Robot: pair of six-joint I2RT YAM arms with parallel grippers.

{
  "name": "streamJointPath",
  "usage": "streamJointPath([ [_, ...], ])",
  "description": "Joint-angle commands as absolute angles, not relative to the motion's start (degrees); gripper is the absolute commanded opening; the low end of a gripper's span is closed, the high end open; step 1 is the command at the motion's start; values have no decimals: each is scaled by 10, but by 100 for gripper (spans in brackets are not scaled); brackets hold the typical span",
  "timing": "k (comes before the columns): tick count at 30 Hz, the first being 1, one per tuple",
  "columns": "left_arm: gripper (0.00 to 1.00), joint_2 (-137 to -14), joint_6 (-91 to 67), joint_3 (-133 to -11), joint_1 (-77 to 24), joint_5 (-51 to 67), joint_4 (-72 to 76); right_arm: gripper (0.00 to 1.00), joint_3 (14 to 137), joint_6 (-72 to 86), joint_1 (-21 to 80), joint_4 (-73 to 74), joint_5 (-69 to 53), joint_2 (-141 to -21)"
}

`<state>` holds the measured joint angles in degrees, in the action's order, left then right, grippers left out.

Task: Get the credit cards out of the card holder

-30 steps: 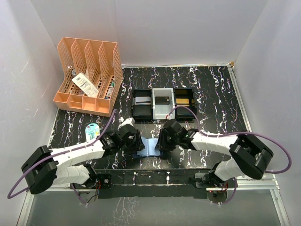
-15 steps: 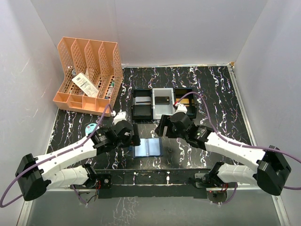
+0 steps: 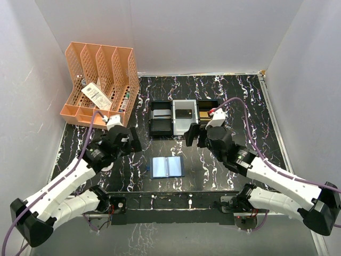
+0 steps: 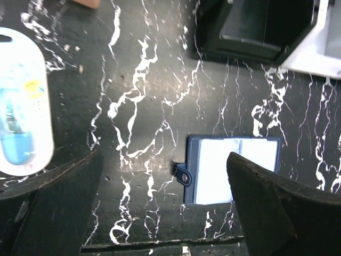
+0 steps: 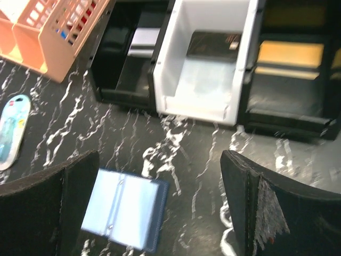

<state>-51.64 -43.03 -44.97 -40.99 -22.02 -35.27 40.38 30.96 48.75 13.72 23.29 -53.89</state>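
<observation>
card holder point(image 3: 167, 167) lies opened flat on the surface point(image 3: 240, 106), near the middle, inner faces up, nothing touching it. left hand point(image 3: 127, 143) and right hand point(image 3: 195, 136) hover just beyond it, one on either side, both spread wide, gripping nothing. farther back, credit cards point(image 3: 185, 113) rest in the row of trays point(image 3: 160, 129).

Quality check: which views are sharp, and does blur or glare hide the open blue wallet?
Top external: evenly lit, sharp, open navy-blue bifold card holder plainly visible. Left wrist: black marbled table sharp, its own dark fingers soft. Right wrist: blurred throughout, white plastic tray and holder edges soft.
</observation>
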Motion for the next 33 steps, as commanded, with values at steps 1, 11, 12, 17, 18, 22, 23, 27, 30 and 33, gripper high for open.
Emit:
streamJointPath([
  [1, 99, -489, -371, -487, -374, -253, -377, 97, 400, 104, 489, 40, 328, -508],
  [11, 99, -514, -255, -550, -258, -248, -374, 98, 451, -12, 336, 9, 330, -513],
  [12, 98, -514, -243, -556, -238, -234, -373, 98, 453, -2, 312, 16, 316, -516],
  [17, 99, -517, -207, -573, -143, -168, -393, 98, 459, 64, 210, 64, 216, -524],
  [18, 98, -514, -204, -575, -125, -162, -397, 98, 464, 76, 194, 79, 206, -525],
  [22, 99, -511, -207, -605, -73, -149, -412, 98, 522, 99, 154, 133, 179, -528],
  [23, 99, -518, -215, -626, -74, -163, -426, 98, 562, 96, 153, 151, 170, -531],
  [27, 99, -550, -248, -742, -74, -218, -480, 98, 707, 77, 154, 221, 116, -556],
  [30, 99, -555, -254, -810, -73, -243, -496, 98, 789, 76, 154, 263, 94, -568],
  [33, 99, -540, -241, -845, -74, -243, -480, 98, 819, 79, 154, 275, 70, -559],
])
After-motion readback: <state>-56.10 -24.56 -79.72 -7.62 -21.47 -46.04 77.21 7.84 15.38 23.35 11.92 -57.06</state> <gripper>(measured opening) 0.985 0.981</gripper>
